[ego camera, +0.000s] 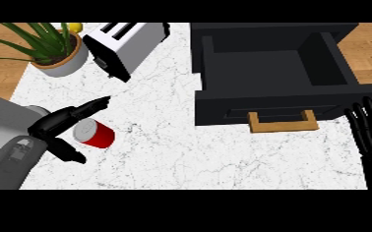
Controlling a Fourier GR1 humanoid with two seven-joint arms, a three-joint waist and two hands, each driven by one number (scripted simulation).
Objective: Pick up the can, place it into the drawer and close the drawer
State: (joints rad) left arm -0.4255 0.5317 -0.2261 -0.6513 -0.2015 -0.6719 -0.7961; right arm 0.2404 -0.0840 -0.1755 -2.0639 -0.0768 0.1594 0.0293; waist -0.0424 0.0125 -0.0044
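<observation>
Left hand [52, 124]: spread wide. Long fingers [91, 105] run straight out toward the upper right, passing above the can [98, 134]. Thumb [69, 155] juts out below it. The can sits in the gap between them, with nothing curled round it. The nearest finger looks to meet the can's top edge, but contact cannot be confirmed from this angle.

Right hand [359, 125]: at the right edge, fingers up and relaxed, holding nothing. It is just beside the right end of the drawer front.

Hidden or unclear:
- Right hand is cut by the frame; only dark fingers show, no palm.
- Left palm merges with the grey forearm [18, 150], and its outline is hard to separate.
- The can is in full view, but no label can be read.
- The drawer's far side runs into the top band.
- The plant [36, 39] is cropped at the left and top.

Can: red body, silver end. It is on the white surface [181, 147] at lower left, well apart from the drawer [218, 109]. The silver end shows at the upper left of the body, which fits a can standing upright seen steeply from above. The long axis then reads as vertical, and in the view it runs from upper left to lower right.

Drawer: black, pulled open, with the inside visible. Its tan handle [283, 123] is on the near face.

Toaster [123, 42]: stands at upper left, between the plant and the drawer.
</observation>
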